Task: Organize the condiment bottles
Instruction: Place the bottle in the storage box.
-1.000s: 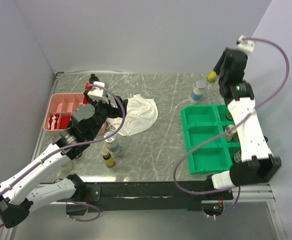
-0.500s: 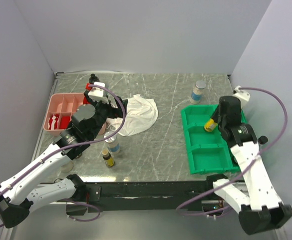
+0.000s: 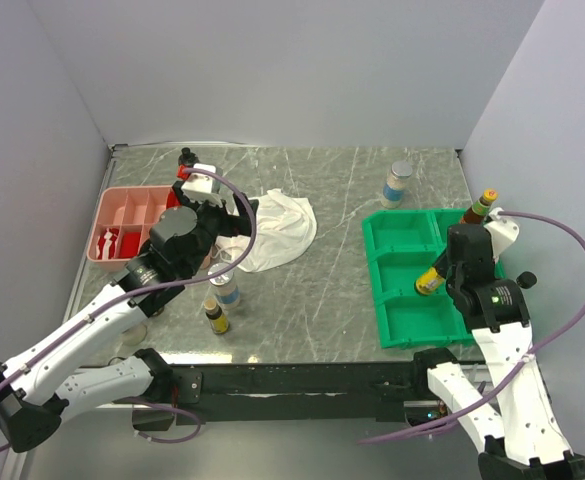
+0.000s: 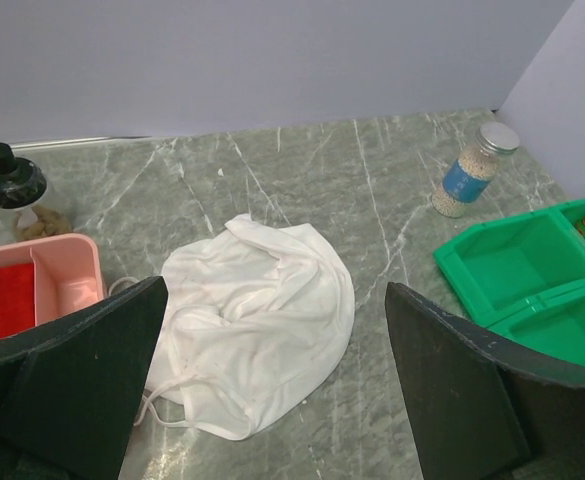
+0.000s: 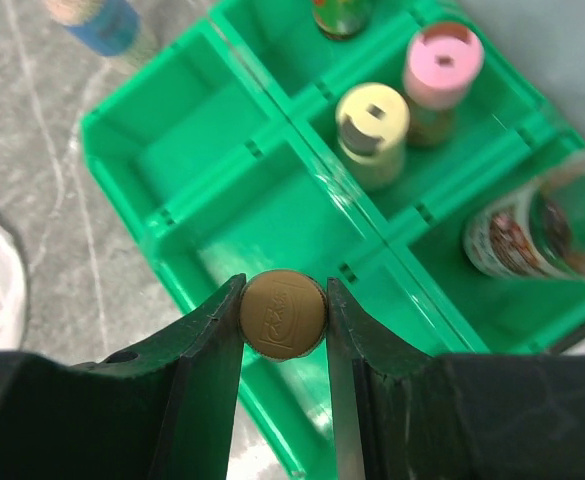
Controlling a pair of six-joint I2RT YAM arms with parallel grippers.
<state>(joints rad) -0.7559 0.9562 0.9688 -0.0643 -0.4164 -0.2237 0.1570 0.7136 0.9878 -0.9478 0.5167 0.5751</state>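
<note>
- Four bottles are not yet in a tray, so I judge the task to be about half done. At the far left, a black-capped bottle (image 4: 12, 185) stands on the table just behind the pink tray (image 3: 107, 215).
- Next, the left gripper (image 4: 274, 295) hangs above the white cloth (image 4: 257, 320). Its jaws are wide apart and it holds nothing.
- Near the front edge of the table, a clear blue-labelled bottle (image 3: 227, 288) and a small amber bottle (image 3: 215, 317) stand close together, unsorted.
- Further right, a silver-capped jar (image 4: 469, 170) stands alone on the table, near the far side of the green tray (image 3: 402, 240) but outside it.
- Then the right gripper (image 5: 283, 287) is clamped on a yellow-capped bottle (image 3: 430, 281) and holds it over the middle of the green tray. I cannot tell which compartment it is meant for, or whether it touches the floor.
- On the right side of this tray, four bottles are already placed:
  - a cream-capped bottle (image 5: 372, 125) and a pink-capped bottle (image 5: 440, 65) stand side by side;
  - a wide jar (image 5: 527, 235), which looks blurred, is in the compartment beside them;
  - a tall dark bottle (image 3: 484, 205) stands at the far end.
- What is left, in my judgement, is to set down the held bottle and then bring in the four outside.
</note>
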